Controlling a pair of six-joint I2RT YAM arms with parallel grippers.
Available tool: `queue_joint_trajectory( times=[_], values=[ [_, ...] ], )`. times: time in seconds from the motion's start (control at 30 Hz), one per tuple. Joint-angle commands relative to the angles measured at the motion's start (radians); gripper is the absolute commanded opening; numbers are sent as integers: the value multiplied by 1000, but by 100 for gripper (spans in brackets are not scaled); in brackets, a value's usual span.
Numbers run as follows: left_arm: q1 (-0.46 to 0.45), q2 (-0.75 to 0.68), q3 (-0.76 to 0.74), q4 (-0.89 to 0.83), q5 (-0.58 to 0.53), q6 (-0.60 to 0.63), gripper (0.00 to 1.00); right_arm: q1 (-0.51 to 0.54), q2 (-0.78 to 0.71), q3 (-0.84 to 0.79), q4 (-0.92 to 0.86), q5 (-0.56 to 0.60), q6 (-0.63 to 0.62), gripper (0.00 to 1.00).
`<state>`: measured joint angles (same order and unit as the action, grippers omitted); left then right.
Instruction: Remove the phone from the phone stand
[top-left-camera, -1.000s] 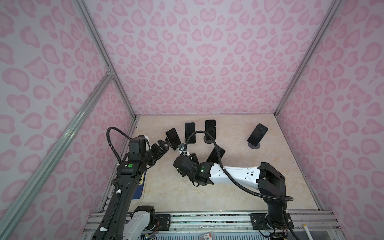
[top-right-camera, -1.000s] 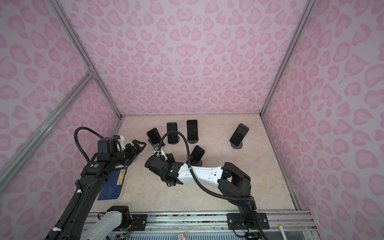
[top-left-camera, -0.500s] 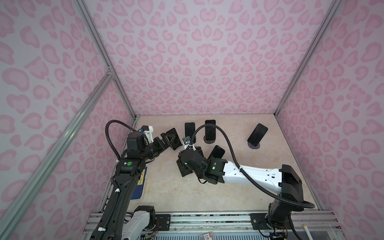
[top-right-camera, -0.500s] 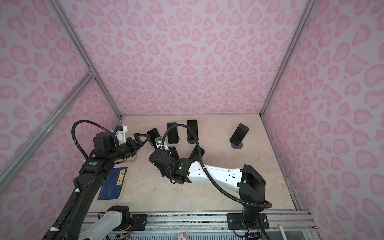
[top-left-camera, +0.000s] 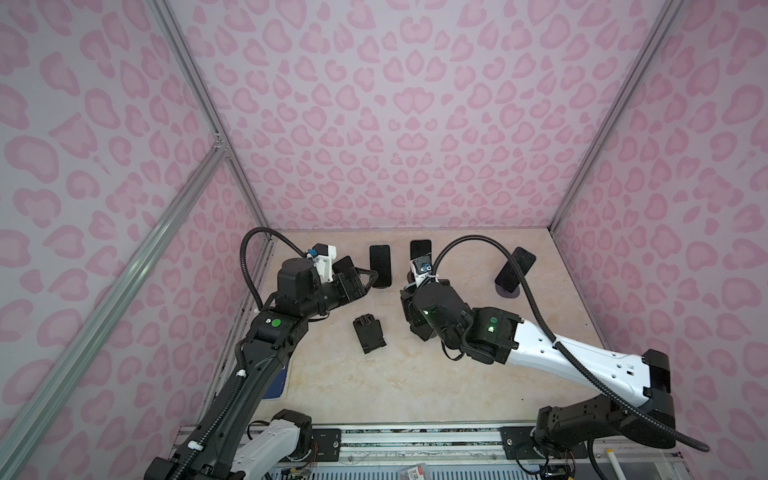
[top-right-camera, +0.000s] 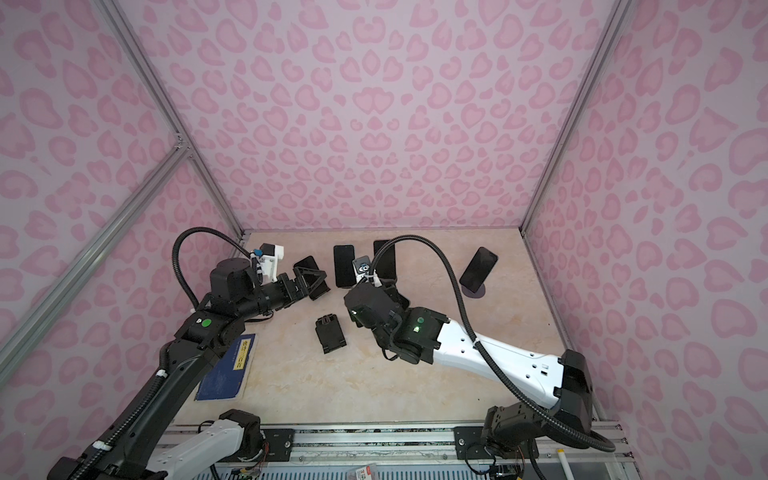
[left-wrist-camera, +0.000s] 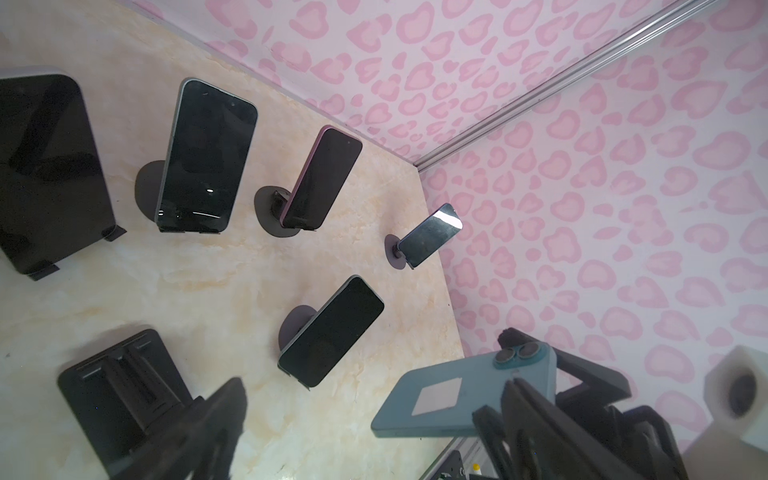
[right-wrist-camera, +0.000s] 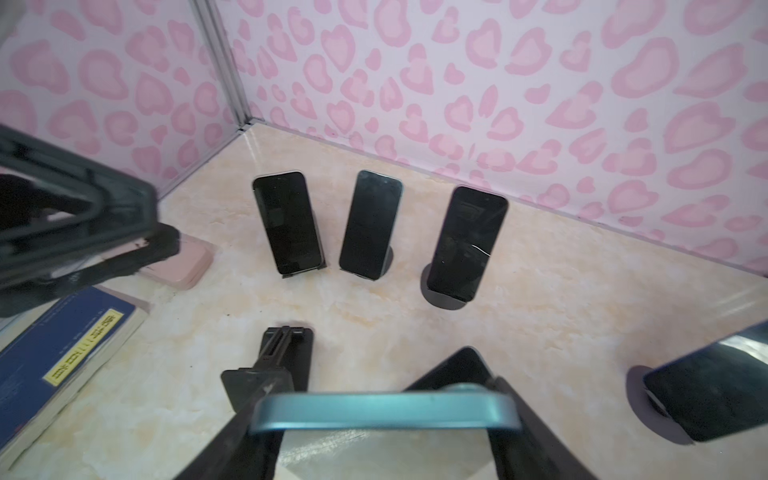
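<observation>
Two grippers in view. Nearest us, right gripper is clamped on the teal phone, raised and apart from the bare phone stand, which seems to lie flat. Left gripper gapes, holding nothing. Beyond, we count five other phones on stands.

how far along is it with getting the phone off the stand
Done: the teal phone is off, and the black phone stand lies empty on the table. In hand: the right gripper is shut on that phone, holding it above the table. Left: probably just setting it down. The left gripper is open and holds nothing.
</observation>
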<state>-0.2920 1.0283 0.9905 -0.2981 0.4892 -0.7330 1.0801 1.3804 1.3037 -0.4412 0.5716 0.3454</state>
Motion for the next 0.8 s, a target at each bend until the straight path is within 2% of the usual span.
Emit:
queue_joint_trajectory(
  times=[0.0,0.13,0.27,0.5,0.77],
  values=[
    [-18,30,26,59,-18,7,99,-78,-68,-55,-70,10,-26,70],
    [-55,80,55,72,-17,1,98,-240,-148,-137,-88,-81,-41,70],
    [-90,122,77,83,-25,-1,97,-373,-156,-174,-115,-176,-45,69],
    [-113,163,91,91,-28,0,97,-503,-127,-214,-136,-270,-34,69],
    [-115,183,72,103,-20,3,97,-573,-48,-221,-135,-331,-25,68]
  ],
)
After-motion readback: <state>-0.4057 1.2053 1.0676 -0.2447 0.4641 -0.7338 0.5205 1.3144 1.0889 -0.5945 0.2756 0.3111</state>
